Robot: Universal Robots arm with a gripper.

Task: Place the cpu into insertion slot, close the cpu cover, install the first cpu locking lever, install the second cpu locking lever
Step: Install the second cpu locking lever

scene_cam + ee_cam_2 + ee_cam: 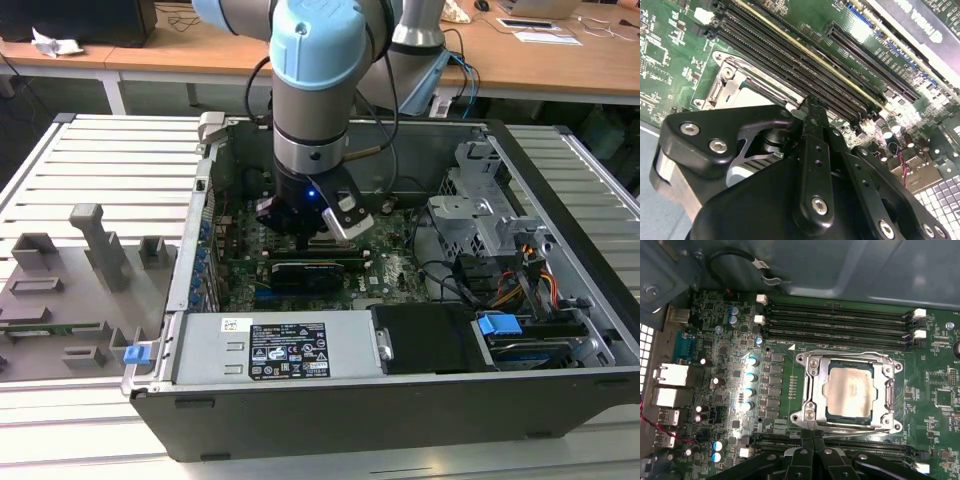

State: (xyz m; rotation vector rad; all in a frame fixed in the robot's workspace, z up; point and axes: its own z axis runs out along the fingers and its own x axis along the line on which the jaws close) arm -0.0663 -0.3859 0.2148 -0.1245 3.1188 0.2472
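In the exterior view the gripper (pixel 318 222) hangs low inside the computer case (pixel 560 180). In the first wrist view its fingers meet, holding nothing — the cpu (pixel 849 391) sits just beyond them in the insertion slot (pixel 812 392), cpu cover (pixel 888 385) down around it, so it stays seated.

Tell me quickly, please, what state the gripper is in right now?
Gripper: fingers shut together, holding nothing, poised beside the cpu cover that lies closed over the cpu.

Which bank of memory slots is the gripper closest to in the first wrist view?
The memory-slot bank on the gripper's side of the insertion slot; the gripper sits right over it. The other bank lies beyond the socket, by the case wall.
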